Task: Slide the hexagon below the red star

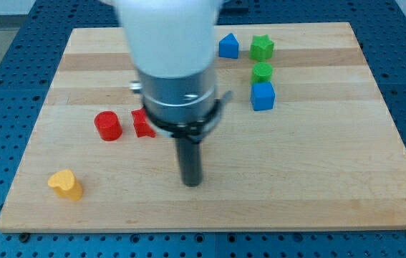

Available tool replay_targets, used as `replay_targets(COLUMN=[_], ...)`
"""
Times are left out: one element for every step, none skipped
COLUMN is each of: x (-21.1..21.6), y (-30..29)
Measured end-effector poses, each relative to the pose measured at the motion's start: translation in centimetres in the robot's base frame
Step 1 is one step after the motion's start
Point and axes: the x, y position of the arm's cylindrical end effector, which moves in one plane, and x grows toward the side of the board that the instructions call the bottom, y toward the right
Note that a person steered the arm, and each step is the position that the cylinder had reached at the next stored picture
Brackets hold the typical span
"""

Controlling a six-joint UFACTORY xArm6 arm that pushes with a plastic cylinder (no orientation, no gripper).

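My tip (pixel 191 183) rests on the board (pixel 317 179) at the middle bottom, touching no block. A red block (pixel 142 123), possibly the star, lies up and left of the tip, its right part hidden behind the arm. A round or hexagonal red block (pixel 107 126) sits just left of it. A round or hexagonal green block (pixel 261 72) lies at the upper right; I cannot tell which of the two is the hexagon.
A yellow heart-like block (pixel 66 184) lies at the bottom left. A blue house-shaped block (pixel 228 46) and a green star (pixel 262 47) sit near the top edge. A blue cube (pixel 263 96) lies just below the rounded green block. The arm's body (pixel 170 64) hides the upper middle.
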Motion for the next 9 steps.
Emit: replay_targets(x=[-1.1,-3.9,-6.1,-6.3,-6.3,-6.3,-5.4,-3.7,-3.1], y=[2.4,2.5,2.5,1.1,-0.7,-2.6,-4.4,-5.2,-6.6])
